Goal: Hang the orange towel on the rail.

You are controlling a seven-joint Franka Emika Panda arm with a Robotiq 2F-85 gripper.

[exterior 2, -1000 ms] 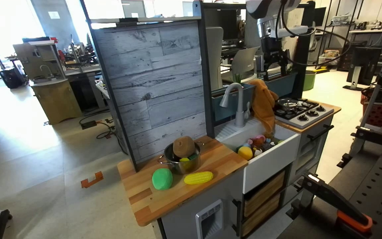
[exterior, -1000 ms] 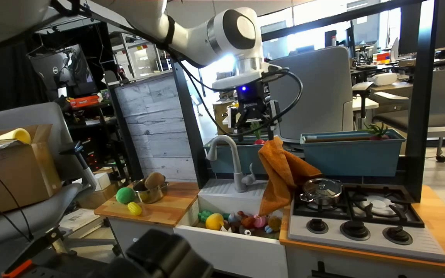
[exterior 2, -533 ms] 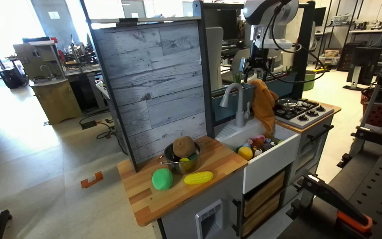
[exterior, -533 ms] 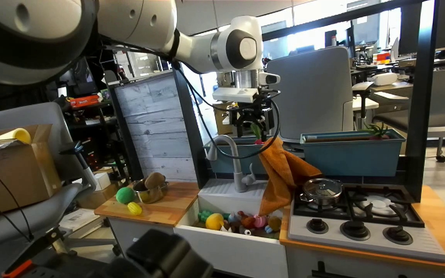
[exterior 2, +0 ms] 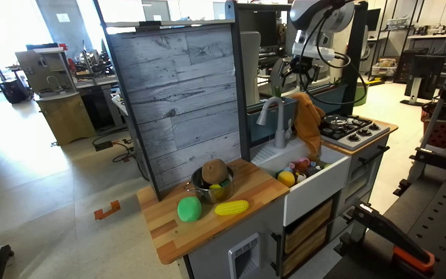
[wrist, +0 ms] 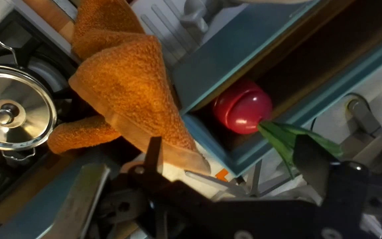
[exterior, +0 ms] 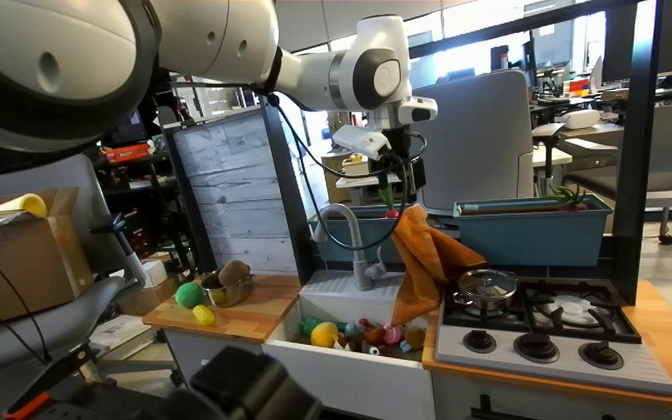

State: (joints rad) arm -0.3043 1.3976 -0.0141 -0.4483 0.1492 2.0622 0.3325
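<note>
Orange terry towel [exterior: 420, 268] hangs draped in the gap between two teal planters [exterior: 531, 239], its long tail dropping toward six o'clock over the sink [exterior: 350, 373], with the lidded pot [exterior: 486, 291] at its four o'clock. Your gripper [wrist: 229, 141] stands above it with both fingers [wrist: 153, 152] spread wide and nothing pinched; in both exterior views it seems clear of the cloth. You can't make out the rail itself, so whether the fabric truly loops over it you cannot tell.

By the look of things, you are at the approach: towel in place, grasp still to be made. From the wrist view, the towel lies at ten o'clock, its hemmed end [wrist: 184, 159] running down to six, where a short piece seems to reach past the planter ends. Come down to the towel, pinch the cloth and lift it. As you do, mind the toy radish [wrist: 244, 108] toward three o'clock: one finger lines up with its leaves [wrist: 279, 137] there, and you can't tell whether they touch.
</note>
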